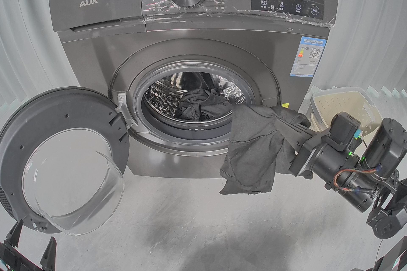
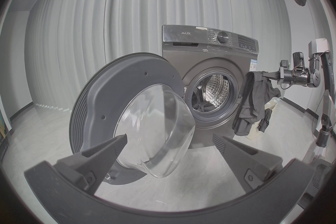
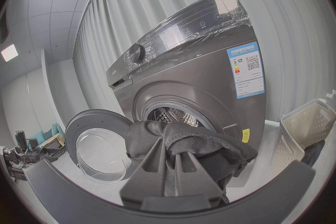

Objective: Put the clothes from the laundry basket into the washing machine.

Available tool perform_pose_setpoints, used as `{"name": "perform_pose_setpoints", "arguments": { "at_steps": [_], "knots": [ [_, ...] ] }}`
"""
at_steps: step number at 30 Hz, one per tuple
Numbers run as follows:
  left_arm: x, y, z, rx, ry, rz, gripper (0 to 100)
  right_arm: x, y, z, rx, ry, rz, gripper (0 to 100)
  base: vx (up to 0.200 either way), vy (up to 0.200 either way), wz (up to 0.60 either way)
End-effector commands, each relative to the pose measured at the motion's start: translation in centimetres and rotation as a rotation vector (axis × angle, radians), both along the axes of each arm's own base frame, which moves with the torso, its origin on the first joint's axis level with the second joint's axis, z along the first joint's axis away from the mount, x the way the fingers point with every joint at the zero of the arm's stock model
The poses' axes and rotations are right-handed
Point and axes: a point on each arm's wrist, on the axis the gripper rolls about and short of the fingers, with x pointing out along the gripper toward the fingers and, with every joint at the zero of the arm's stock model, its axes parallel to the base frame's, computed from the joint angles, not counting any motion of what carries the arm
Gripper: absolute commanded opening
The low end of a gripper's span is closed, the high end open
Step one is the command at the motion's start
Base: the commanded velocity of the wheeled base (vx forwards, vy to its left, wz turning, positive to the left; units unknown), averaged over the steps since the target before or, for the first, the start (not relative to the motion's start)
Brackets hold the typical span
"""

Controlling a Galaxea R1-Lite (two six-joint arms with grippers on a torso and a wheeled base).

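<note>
A dark grey garment (image 1: 258, 145) hangs from my right gripper (image 1: 299, 132), which is shut on its upper edge just right of the washing machine's (image 1: 190, 51) open drum (image 1: 169, 98). The cloth's top corner reaches the drum's rim. Another dark garment (image 1: 201, 104) lies inside the drum. In the right wrist view the fingers (image 3: 157, 165) pinch the bunched cloth (image 3: 196, 140). The cream laundry basket (image 1: 335, 94) stands right of the machine, a dark item (image 3: 313, 153) in it. My left gripper (image 1: 36, 238) is low at the left, open and empty.
The round door (image 1: 63, 157) is swung fully open to the left, its clear bowl (image 2: 154, 130) facing out in front of my left gripper (image 2: 168, 138). Grey floor (image 1: 190, 221) lies before the machine. Pleated curtains (image 2: 105, 25) hang behind.
</note>
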Motion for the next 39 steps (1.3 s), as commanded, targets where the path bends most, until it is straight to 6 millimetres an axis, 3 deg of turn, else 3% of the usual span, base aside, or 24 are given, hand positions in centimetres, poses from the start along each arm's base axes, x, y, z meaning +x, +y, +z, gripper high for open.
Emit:
{"name": "perform_pose_setpoints", "arguments": {
  "at_steps": [1, 8, 9, 12, 17, 19, 22, 24, 25, 39],
  "knots": [
    [0.0, 0.0, -0.5, -0.007, -0.001, 0.002, 100, 0.5, 1.3, -0.3, -0.001, 0.007, 0.018, 0, 0.000, 0.000, 0.00],
    [-0.2, 0.0, 0.3, -0.012, -0.050, -0.010, 100, -0.5, 3.6, 0.1, 0.069, 0.043, 0.049, 0, 0.000, 0.000, 0.00],
    [-1.1, -0.1, 3.1, -0.028, -0.171, -0.054, 100, -0.3, 3.9, 0.2, 0.072, 0.041, 0.052, 0, 0.000, 0.000, 0.00],
    [-1.3, -0.5, 6.9, -0.017, -0.194, -0.171, 100, 0.2, 4.6, -0.1, 0.067, 0.047, 0.058, 0, 0.000, 0.000, 0.00],
    [3.0, -0.8, 8.3, 0.005, 0.023, -0.329, 100, 2.1, 6.2, -0.2, 0.104, 0.067, 0.058, 0, 0.000, 0.000, 0.00],
    [3.6, -0.8, 8.4, 0.008, 0.038, -0.345, 100, 2.3, 6.5, -0.3, 0.110, 0.077, 0.059, 0, 0.000, 0.000, 0.00],
    [7.1, -0.9, 9.1, 0.031, 0.081, -0.402, 100, 2.5, 7.3, -0.1, 0.128, 0.093, 0.081, 0, 0.000, 0.000, 0.00],
    [7.1, -0.9, 9.1, 0.031, 0.081, -0.402, 100, 2.5, 7.3, -0.1, 0.128, 0.093, 0.081, 0, 0.000, 0.000, 0.00],
    [9.4, -1.5, 9.5, 0.046, 0.081, -0.499, 100, 2.9, 8.0, -0.3, 0.127, 0.095, 0.097, 0, 0.000, 0.000, 0.00],
    [17.1, -6.3, 8.4, 0.054, 0.209, -0.722, 100, 4.4, 9.8, -0.6, 0.139, 0.081, 0.100, 0, 0.000, 0.000, 0.00]
  ]
}}
